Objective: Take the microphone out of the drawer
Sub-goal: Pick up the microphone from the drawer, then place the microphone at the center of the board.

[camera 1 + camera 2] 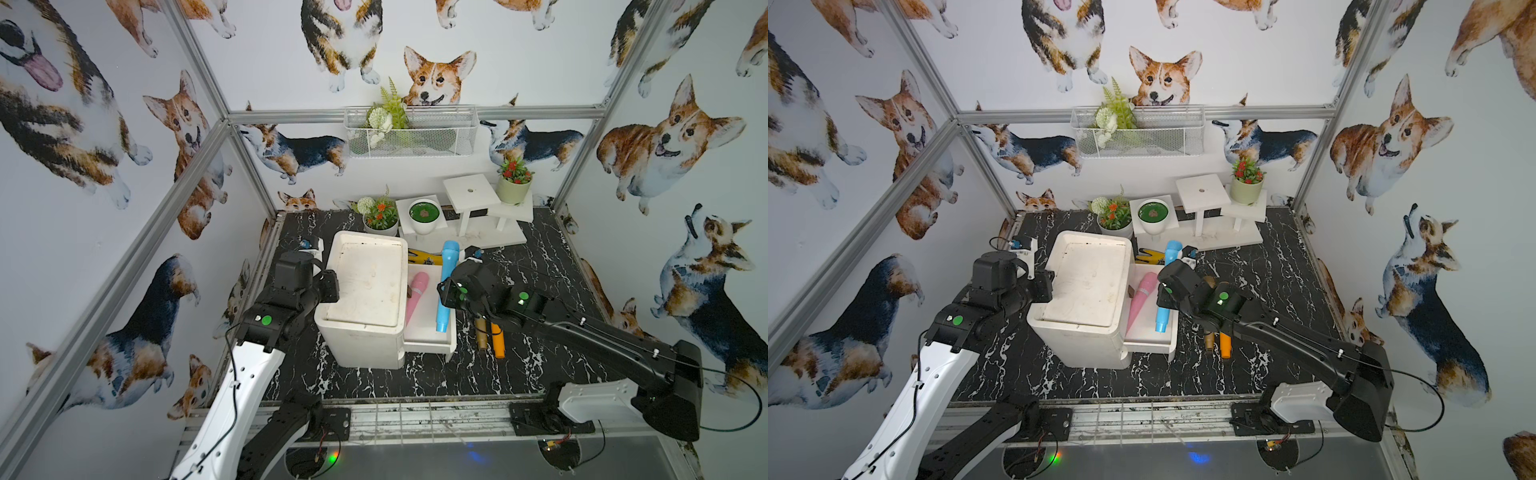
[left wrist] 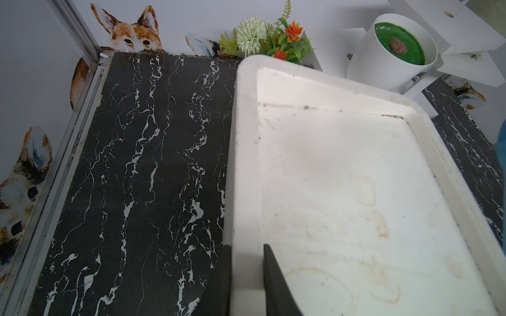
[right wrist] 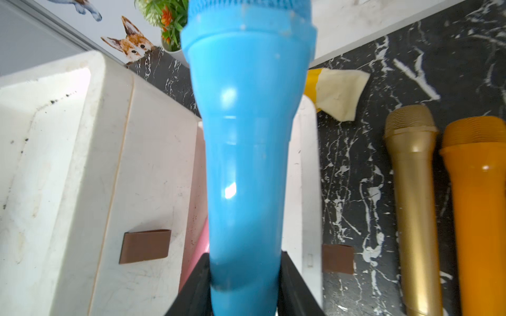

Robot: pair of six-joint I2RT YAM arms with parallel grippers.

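The right gripper (image 3: pixel 243 276) has its fingers clamped on the handle of the blue microphone (image 3: pixel 246 131), holding it over the open drawer (image 1: pixel 426 324), where a pink microphone (image 1: pixel 417 293) lies inside. The left gripper (image 2: pixel 246 273) pinches the rim of the white cabinet (image 2: pixel 247 153).

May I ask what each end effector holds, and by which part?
Right end effector: blue plastic microphone, lower handle. Left end effector: white drawer unit, top rim.
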